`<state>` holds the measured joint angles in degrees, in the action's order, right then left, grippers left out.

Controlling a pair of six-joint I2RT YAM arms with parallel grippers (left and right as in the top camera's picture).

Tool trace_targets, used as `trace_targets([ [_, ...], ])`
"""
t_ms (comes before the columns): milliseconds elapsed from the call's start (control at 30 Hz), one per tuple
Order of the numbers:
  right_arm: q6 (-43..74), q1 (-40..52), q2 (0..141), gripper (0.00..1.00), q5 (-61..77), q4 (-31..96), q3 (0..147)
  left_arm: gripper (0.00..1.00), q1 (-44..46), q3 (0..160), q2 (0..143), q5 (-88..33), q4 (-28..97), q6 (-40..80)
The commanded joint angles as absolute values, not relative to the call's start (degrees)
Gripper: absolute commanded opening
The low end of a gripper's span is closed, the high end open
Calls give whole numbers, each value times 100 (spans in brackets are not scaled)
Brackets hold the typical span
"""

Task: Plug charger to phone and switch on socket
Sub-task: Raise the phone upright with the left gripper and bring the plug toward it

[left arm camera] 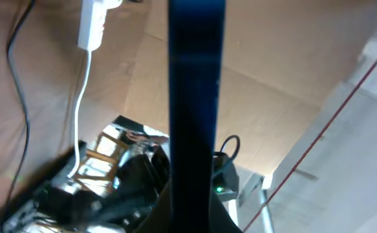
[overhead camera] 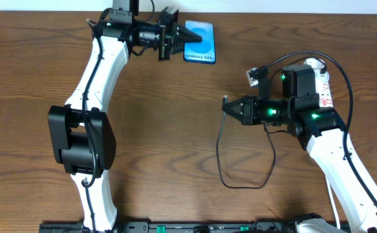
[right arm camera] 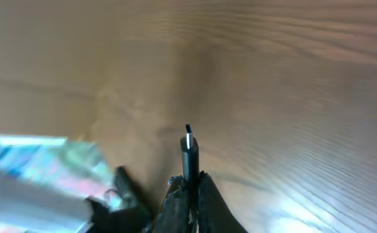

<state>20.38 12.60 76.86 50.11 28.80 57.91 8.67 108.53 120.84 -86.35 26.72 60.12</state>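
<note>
phone (overhead camera: pixel 200 43) reads "Galaxy S25+", far side of table (overhead camera: pixel 33 65), clamped in left gripper (overhead camera: pixel 187 40) | right gripper (overhead camera: pixel 229 107) pinched on charger (overhead camera: pixel 219 155) plug tip, mid-table | socket (overhead camera: pixel 319 71) by right arm, red markings unreadable

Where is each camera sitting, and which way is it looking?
Overhead: above the table, looking straight down; both arms, left gripper and right gripper show.
Left wrist: on the left arm, looking sideways across the table; the phone stands edge-on between its dark fingers.
Right wrist: on the right arm, looking along its fingers at the charger plug and tabletop.
Shared: overhead and right wrist both show the plug and phone.
</note>
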Motion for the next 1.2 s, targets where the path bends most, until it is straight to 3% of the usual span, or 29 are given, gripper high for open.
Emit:
trace_targets([
  [0,1859,1229,7647,1,6357,2633,5791,7,843,10940,11764,-9000,1616,6235],
  [200,2206,1232,7642,1,6984,2257,5791,7,843,10940,11701,-8969,-582,7076],
  [767,4174,1280,7640,1,6246,462,5791,8,1081,10940,11701,-8158,-696,7577],
  [1167,4886,1188,7717,1,6165,-137,5791,7,1293,10940,11699,-8180,-2051,8112],
])
